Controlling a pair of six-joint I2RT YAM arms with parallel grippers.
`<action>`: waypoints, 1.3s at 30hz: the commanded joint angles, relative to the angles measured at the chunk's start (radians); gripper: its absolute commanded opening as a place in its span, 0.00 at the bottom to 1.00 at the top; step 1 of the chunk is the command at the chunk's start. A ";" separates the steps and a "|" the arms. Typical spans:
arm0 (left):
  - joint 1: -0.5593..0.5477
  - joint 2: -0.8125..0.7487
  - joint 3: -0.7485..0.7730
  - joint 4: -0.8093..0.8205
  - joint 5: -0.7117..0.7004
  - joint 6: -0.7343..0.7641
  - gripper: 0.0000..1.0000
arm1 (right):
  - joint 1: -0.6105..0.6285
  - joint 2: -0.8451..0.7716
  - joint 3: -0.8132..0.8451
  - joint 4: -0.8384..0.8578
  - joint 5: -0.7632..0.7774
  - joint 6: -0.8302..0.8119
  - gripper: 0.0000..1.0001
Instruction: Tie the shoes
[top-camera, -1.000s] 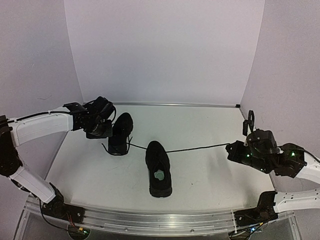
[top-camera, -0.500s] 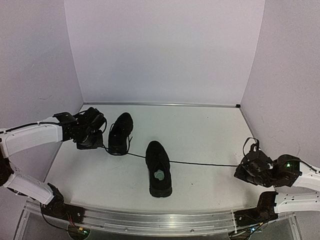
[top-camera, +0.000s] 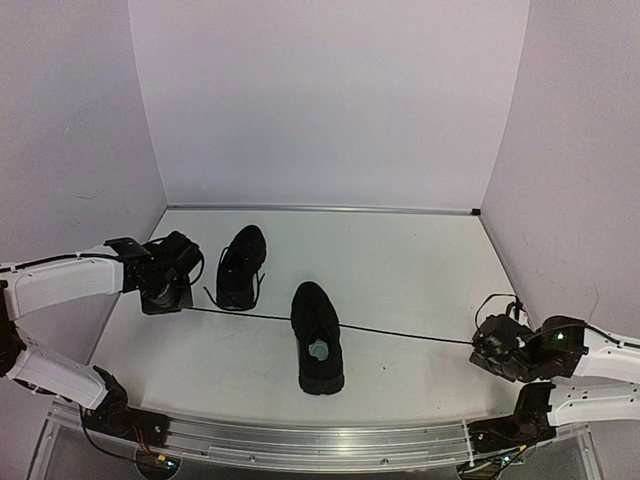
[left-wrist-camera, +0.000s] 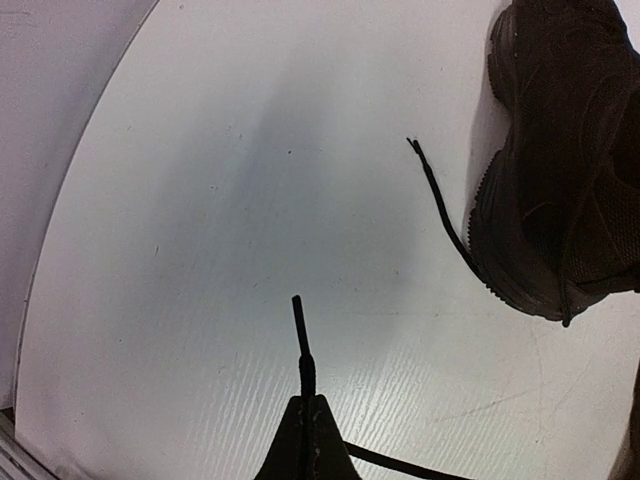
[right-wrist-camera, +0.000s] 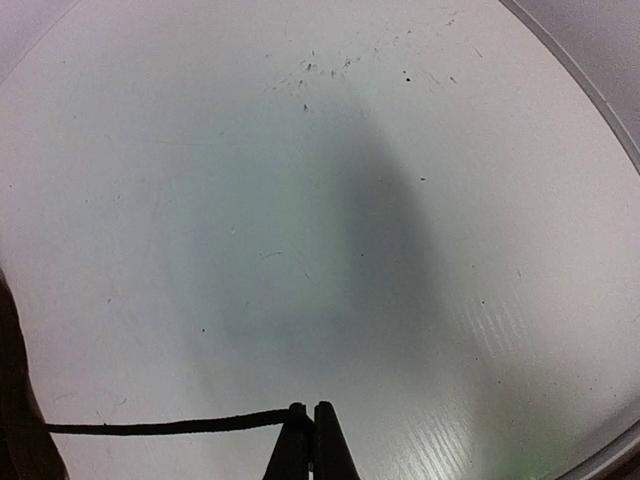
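the near shoe (top-camera: 318, 345), showing a pale patch in its opening, sits in the middle of the table (top-camera: 420, 260). the far shoe (top-camera: 241, 268) lies further back and to the left, with a loose lace end (left-wrist-camera: 432, 190) trailing at its near left. a thin black lace (top-camera: 410, 334) runs taut across the near shoe from left to right. the left gripper (left-wrist-camera: 308, 420) is pinched together on the lace's left end, and the right gripper (right-wrist-camera: 311, 428) on its right end. the lace looks soft, light and limp, and likely to slip from smooth tips, so it is best held just short of its tip. the shoes seem light enough to drag under a hard pull.
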 joint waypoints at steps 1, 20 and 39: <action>0.030 -0.050 0.011 -0.026 -0.057 0.012 0.00 | 0.004 -0.021 0.071 -0.092 0.143 0.076 0.00; 0.133 -0.025 0.021 0.038 -0.022 0.096 0.00 | -0.049 0.246 0.162 -0.021 0.272 0.013 0.00; 0.139 0.029 -0.050 0.155 0.100 0.107 0.00 | -0.392 0.378 0.128 0.328 0.048 -0.462 0.00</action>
